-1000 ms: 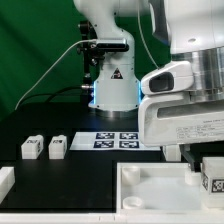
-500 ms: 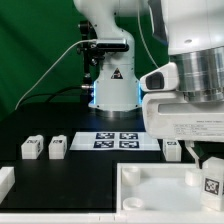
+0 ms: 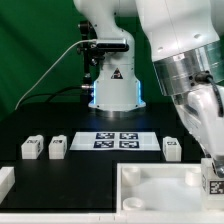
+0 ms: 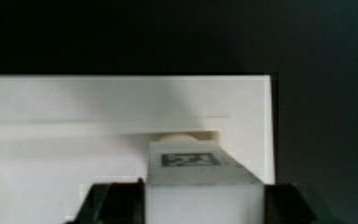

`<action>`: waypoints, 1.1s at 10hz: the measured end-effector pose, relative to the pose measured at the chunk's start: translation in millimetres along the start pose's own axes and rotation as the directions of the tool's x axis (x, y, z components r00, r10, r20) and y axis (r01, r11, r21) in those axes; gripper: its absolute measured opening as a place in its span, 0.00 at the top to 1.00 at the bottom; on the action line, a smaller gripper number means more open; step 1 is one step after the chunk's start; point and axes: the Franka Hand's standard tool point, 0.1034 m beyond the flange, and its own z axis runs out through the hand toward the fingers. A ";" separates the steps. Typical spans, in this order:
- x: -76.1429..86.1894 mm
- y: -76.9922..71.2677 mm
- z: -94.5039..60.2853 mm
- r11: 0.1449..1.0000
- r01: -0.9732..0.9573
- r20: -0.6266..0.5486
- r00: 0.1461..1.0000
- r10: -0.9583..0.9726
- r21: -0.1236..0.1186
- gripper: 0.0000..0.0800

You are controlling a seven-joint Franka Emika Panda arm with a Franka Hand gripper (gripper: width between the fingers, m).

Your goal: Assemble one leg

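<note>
Clamped between the two dark fingers of the end effector, in the wrist view, is a leg, its tag facing the camera and a finger at each side of it. Under it lies the white tray, whose straight edge meets the black desk beyond.

In the exterior view the arm's bulky white wrist fills the exterior view's right, and the held leg shows only at the frame's lower right corner, above the tray; the end effector itself is mostly hidden there. The tray has a raised rim and a rounded socket near its near corner.

Three more legs stand on the desk: two side by side on the exterior view's left, one just beside the arm. Between them lies the marker board, in front of the robot's base.
</note>
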 end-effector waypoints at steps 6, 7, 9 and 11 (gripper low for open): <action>-3.2 -0.3 -2.2 0.740 0.662 0.018 0.747 -0.665 -0.122 0.20; -3.1 -4.1 -1.9 0.671 0.733 0.021 0.677 -0.736 -0.116 0.19; -1.4 -3.4 -1.7 0.509 0.854 0.045 0.516 -0.856 -0.110 0.19; 3.9 -3.5 0.8 0.232 0.962 0.065 0.243 -0.968 -0.145 0.19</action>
